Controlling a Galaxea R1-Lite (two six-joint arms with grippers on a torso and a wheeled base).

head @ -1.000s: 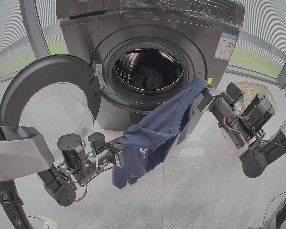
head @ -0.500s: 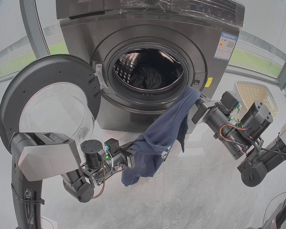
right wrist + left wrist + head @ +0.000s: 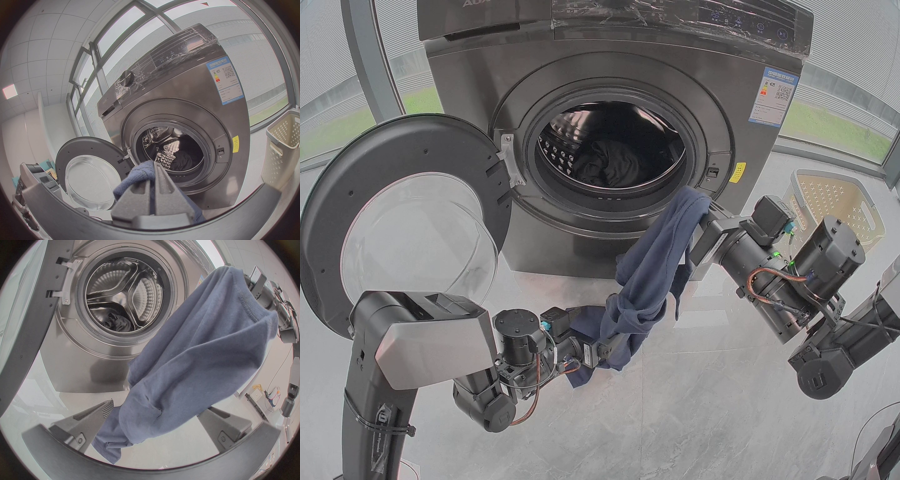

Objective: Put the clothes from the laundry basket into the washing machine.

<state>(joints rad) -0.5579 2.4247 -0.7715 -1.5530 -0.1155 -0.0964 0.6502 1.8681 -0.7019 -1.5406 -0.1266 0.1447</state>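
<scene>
Right gripper point(image 3: 700, 220) is clamped on the navy shirt point(image 3: 653, 269) near the washing machine point(image 3: 612, 62); left gripper point(image 3: 156, 410) is spread wide, shirt draped through it.

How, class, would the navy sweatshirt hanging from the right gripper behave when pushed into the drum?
Probably floppy: the navy sweatshirt sags in folds from the right gripper to the left gripper. Likely light, since a pinch on one edge lifts it. Its hanging loose end might trail outside the drum.

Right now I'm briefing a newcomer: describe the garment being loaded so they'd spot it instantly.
Find the open washing machine. Below its opening, a navy garment hangs from the right tool. Unlike the black clothes inside, it's blue.
</scene>
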